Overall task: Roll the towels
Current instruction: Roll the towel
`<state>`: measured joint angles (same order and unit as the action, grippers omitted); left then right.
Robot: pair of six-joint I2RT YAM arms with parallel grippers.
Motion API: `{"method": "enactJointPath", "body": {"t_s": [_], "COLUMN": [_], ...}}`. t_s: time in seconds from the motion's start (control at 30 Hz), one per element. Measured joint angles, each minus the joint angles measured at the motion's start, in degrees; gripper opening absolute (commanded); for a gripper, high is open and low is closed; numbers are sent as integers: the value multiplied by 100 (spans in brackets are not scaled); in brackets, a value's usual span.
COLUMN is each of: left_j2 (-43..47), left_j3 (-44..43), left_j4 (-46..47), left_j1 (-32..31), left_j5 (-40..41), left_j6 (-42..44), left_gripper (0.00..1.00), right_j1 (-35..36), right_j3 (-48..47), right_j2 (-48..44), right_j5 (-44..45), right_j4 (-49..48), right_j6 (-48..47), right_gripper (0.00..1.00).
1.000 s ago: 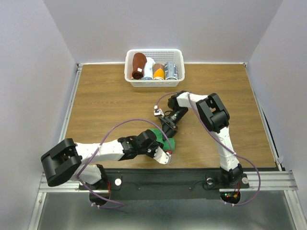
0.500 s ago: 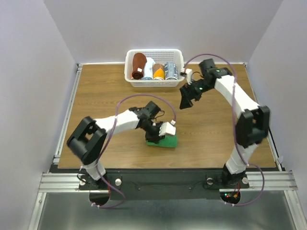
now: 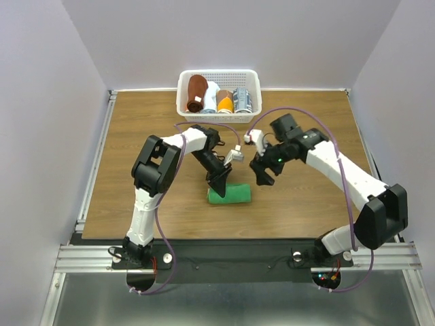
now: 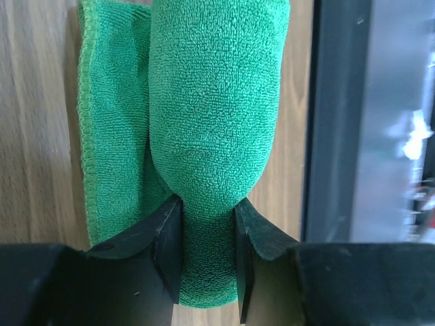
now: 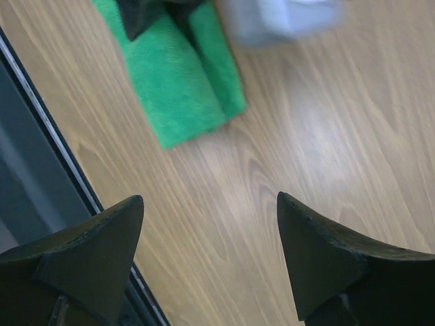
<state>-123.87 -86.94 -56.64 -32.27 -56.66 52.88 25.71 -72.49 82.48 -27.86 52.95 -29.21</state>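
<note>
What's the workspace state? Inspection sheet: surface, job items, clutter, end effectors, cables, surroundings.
Surface: wooden table, no spills seen.
Job's things: green towel rolled, flat flap alongside, lying near the front; reddish-brown towel rolled, in the white basket.
Clutter: white roll, orange roll and grey-patterned roll in the same basket.
End effectors: left end effector shut on the green towel's end; right end effector open, empty, apart from the towel.
Cables: purple cable loops along both arms, none on the towel.
Surroundings: pale walls; metal rail at the near edge.
</note>
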Motion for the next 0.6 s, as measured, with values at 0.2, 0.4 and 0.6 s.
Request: {"method": "enactJointPath", "body": {"t_s": [0.2,0.4,0.6], "left_j2": [-382,-579,-708], "left_j3": [-308,-503,-597], "left_j4": [-511,-789,-992], "left_j1": [127,164,212], "left_j5": [-249,-289,-343], "left_j6": [9,24,61], "left_gripper": [18,24,25], "right_j1": [1298,1998,2470], "right_j3": [341,887,1604], "right_j2": [289,581,603], "right_j5": [796,1257,1528], "right_j4": [-979,-2059,-2885], "right_j6": [76,24,-271], "right_gripper": [87,93,90]}}
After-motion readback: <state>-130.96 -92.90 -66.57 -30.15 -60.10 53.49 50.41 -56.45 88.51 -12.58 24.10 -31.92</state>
